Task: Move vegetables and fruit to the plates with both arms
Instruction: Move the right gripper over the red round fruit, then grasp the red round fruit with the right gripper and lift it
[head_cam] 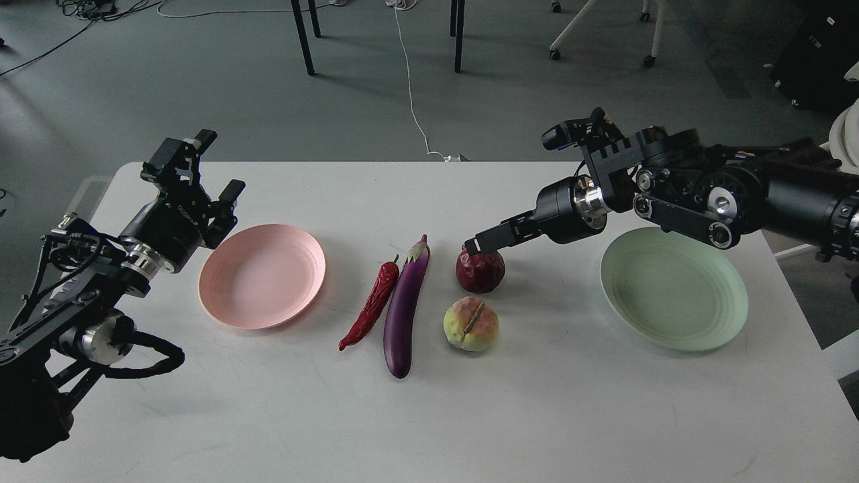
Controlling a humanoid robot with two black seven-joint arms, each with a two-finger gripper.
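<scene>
Pomegranate point(480, 270) right of eggplant point(405, 306), behind peach point(471, 325)

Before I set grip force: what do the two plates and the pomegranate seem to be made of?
Pink plate and green plate: probably matte plastic, uniform pastel color, soft sheen, molded rings. Pomegranate: dark-red glossy skin with dents; possibly a plastic replica, cannot tell. The right gripper is at its top.
</scene>
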